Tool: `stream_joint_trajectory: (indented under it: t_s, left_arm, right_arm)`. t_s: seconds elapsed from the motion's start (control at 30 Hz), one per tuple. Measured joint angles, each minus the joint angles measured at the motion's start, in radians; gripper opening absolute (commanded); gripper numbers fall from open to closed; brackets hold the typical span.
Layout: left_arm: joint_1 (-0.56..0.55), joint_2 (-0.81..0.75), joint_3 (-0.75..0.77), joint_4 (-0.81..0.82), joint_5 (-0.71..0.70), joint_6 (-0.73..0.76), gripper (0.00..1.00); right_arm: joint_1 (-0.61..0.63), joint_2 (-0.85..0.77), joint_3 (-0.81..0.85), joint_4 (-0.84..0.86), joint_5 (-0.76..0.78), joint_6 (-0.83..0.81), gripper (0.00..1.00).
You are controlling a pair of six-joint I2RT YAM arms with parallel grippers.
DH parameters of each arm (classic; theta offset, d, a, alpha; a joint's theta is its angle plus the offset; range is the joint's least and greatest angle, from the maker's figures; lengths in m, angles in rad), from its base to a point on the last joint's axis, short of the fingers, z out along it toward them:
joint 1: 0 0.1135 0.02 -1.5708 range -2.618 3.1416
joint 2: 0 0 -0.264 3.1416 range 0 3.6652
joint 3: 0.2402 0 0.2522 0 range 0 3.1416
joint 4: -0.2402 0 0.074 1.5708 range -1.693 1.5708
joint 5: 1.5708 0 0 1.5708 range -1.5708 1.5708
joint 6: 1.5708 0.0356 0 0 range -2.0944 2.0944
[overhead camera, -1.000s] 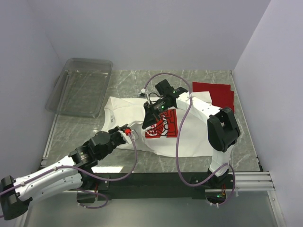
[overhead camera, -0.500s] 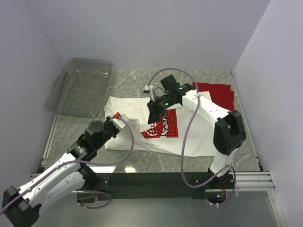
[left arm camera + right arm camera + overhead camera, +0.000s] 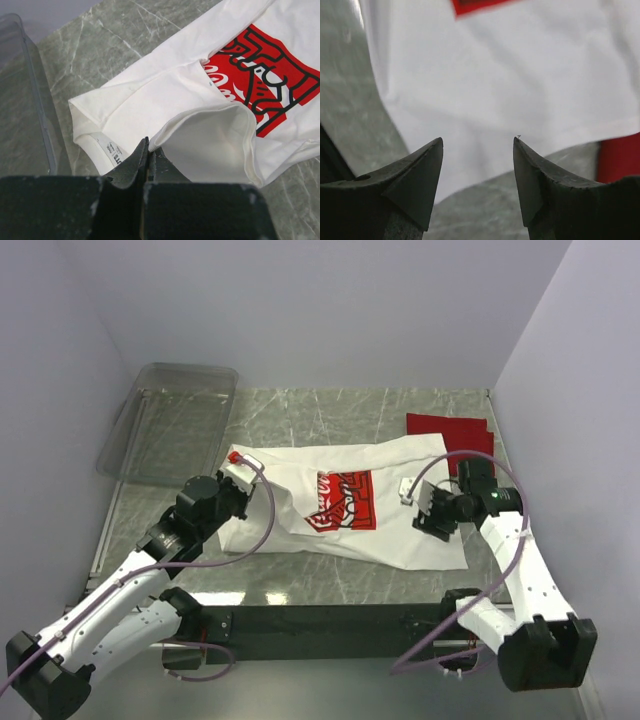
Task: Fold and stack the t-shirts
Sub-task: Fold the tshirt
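- Swung off the chest graphic since a second ago and drawn back to the right hem of the white cloth t-shirt (image 3: 400, 475): right gripper (image 3: 424, 508), jaws then together, now standing apart.
- Carried away from the near edge towards the far left over the same second: left gripper (image 3: 232, 465), with the white shirt's left end brought along and the cloth now stretched long across the table.
- Left gripper (image 3: 148, 150) jaws pressed together, clamped on a fold of white cloth (image 3: 165, 95) at the shirt's left end; open sleeve cuff bulging just right of the tips, neck label just left of them.
- Right gripper (image 3: 478, 142) empty, hovering over the shirt's edge (image 3: 520, 75), nothing between the fingers.
- Red square printed graphic (image 3: 345, 500) facing up, near the shirt's middle, between the two grippers.
- Plain red t-shirt (image 3: 450, 430) folded flat at the far right of the grey marbled table (image 3: 330, 410), just beyond the white shirt's far right corner; touching or not, cannot tell.
- Clear plastic bin (image 3: 170, 425) at the far left, near the left gripper, holding no shirt.
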Motion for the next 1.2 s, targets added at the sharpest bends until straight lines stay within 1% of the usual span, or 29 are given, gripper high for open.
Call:
stream_joint_trajectory:
  t_s: [0.07,0.17,0.27,0.33,0.5,0.73,0.83,0.87,0.93,1.0,1.03,1.07,1.13,1.2]
  left_arm:
    - [0.001,-0.003,0.010,-0.027,-0.001,-0.019,0.01]
    - [0.002,-0.003,0.025,-0.061,-0.002,-0.040,0.01]
    - [0.004,-0.002,0.033,-0.088,-0.001,-0.062,0.01]
    - [0.005,-0.002,0.035,-0.106,0.000,-0.072,0.01]
    - [0.007,-0.002,0.036,-0.121,0.005,-0.087,0.01]
    - [0.016,0.007,0.036,-0.122,0.027,-0.101,0.01]
    - [0.021,0.019,0.036,-0.121,0.038,-0.106,0.01]
    - [0.024,0.025,0.036,-0.121,0.041,-0.108,0.01]
    - [0.029,0.034,0.036,-0.122,0.045,-0.109,0.01]
    - [0.034,0.040,0.036,-0.122,0.050,-0.109,0.01]
    - [0.036,0.042,0.036,-0.122,0.052,-0.110,0.01]
    - [0.038,0.042,0.036,-0.122,0.053,-0.111,0.01]
    - [0.043,0.042,0.036,-0.121,0.053,-0.114,0.01]
    - [0.048,0.043,0.036,-0.121,0.055,-0.116,0.01]
  right_arm:
    - [-0.077,-0.007,-0.061,-0.073,0.047,-0.114,0.65]
    - [-0.149,0.003,-0.161,-0.100,0.119,-0.221,0.64]
    - [-0.162,-0.014,-0.264,-0.115,0.188,-0.298,0.64]
    - [-0.162,-0.021,-0.301,-0.124,0.222,-0.327,0.63]
    - [-0.161,-0.011,-0.330,-0.111,0.276,-0.347,0.61]
    - [-0.129,0.026,-0.388,-0.024,0.309,-0.318,0.57]
    - [-0.109,0.041,-0.410,0.019,0.323,-0.297,0.50]
    - [-0.099,0.042,-0.409,0.022,0.326,-0.286,0.43]
    - [-0.089,0.045,-0.409,0.021,0.330,-0.269,0.38]
    - [-0.086,0.045,-0.408,0.023,0.331,-0.259,0.26]
    - [-0.085,0.044,-0.408,0.025,0.330,-0.258,0.15]
    - [-0.085,0.040,-0.408,0.026,0.330,-0.257,0.10]
    - [-0.085,0.022,-0.410,0.033,0.324,-0.252,0.05]
    - [-0.085,-0.008,-0.409,0.029,0.314,-0.253,0.04]
